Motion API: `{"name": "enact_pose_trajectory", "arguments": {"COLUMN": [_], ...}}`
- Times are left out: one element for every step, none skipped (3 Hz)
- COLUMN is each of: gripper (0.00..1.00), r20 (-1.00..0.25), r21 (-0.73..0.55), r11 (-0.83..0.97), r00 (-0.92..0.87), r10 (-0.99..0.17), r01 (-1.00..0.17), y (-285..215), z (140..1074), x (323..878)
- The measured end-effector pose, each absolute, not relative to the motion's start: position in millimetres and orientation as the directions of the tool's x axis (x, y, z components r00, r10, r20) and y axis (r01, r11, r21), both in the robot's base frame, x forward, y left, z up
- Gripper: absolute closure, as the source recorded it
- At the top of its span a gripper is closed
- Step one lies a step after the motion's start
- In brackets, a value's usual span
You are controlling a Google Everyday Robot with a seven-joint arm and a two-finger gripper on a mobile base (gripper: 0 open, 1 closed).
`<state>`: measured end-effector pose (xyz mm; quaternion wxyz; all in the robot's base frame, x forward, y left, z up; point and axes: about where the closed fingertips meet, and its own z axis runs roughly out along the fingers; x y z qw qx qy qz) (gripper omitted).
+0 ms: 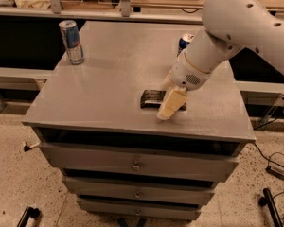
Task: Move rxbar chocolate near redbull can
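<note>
The rxbar chocolate [151, 99] lies flat on the grey cabinet top [109, 79], right of the middle near the front; part of its right half is hidden behind the gripper. The gripper [169, 106] hangs from the white arm, its cream fingers [171, 103] pointing down at the bar's right half. The redbull can [71, 41] stands upright at the far left corner, well away from the bar.
A wider dark-blue can [185, 42] stands at the back right, partly hidden behind the arm. The cabinet has drawers [135, 161] below. A shelf runs behind the cabinet. Cables lie on the floor at the right.
</note>
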<state>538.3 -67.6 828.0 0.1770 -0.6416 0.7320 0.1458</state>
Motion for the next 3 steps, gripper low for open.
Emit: {"name": "enact_pose_trajectory", "arguments": {"gripper": [0.65, 0.88, 1.0], "r20": [-0.445, -0.445, -0.445], "r21": [-0.012, -0.011, -0.011], "r11": [0.132, 0.131, 0.13], "r00": [-0.113, -0.112, -0.112], "r10": [-0.888, -0.888, -0.888], "r01": [-0.991, -0.991, -0.991], "y": [-66.2, -65.7, -65.7], "z": [826.8, 826.7, 827.2], "x": [537.9, 537.7, 537.7]}}
